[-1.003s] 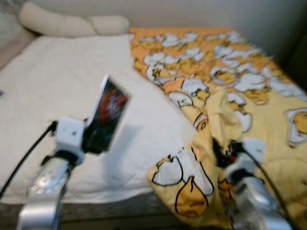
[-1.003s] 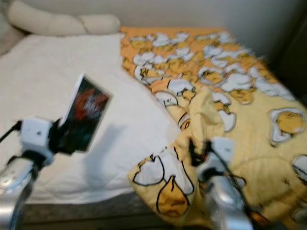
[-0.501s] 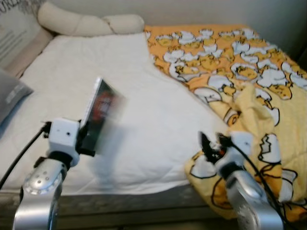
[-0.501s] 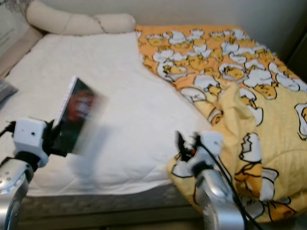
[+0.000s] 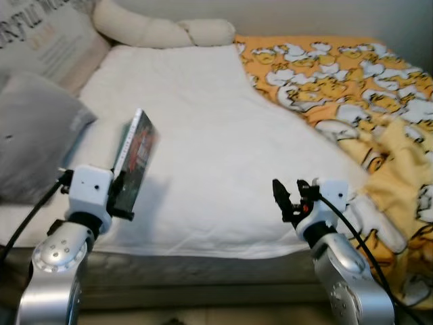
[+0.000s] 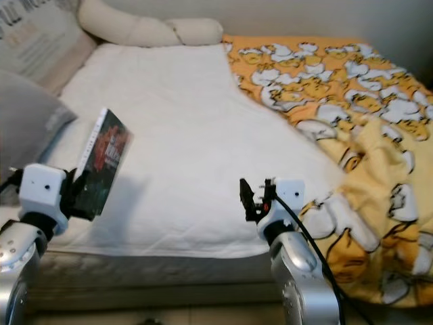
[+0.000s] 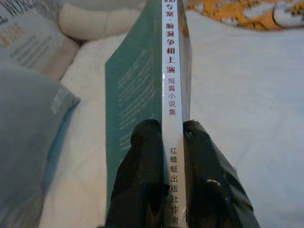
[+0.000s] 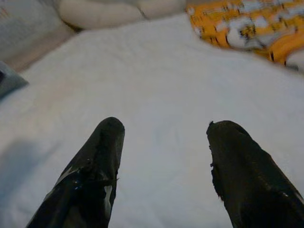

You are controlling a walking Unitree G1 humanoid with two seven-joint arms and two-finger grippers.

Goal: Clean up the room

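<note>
Two silver arms are seen above the near edge of a bed (image 5: 203, 267). A book (image 5: 134, 164) is held by the left gripper (image 5: 116, 198) near the left side of the bed, above the white sheet (image 5: 216, 149); it is kept upright and slightly tilted, with its dark cover with red marks turned to the right. In the left wrist view, the jaws of this gripper are clamped on the lower part of the book, one black finger (image 7: 142, 180) on the teal back cover and the other on the front cover, and the white spine with printed characters is seen between them. The right gripper (image 5: 285, 198) is held over the near part of the white sheet, close to the folded edge of a yellow and orange blanket (image 5: 379, 108) with a cartoon print, which covers the right side of the bed. In the right wrist view, its fingers (image 8: 95, 171) are seen well apart, with nothing between them, and only the sheet is below. A grey pillow (image 5: 34, 135) lies at the left edge of the bed, and behind it a light pillow with printed letters (image 5: 54, 40) is leaning. A long cream cushion (image 5: 162, 28) is placed along the head of the bed, by the wall.
</note>
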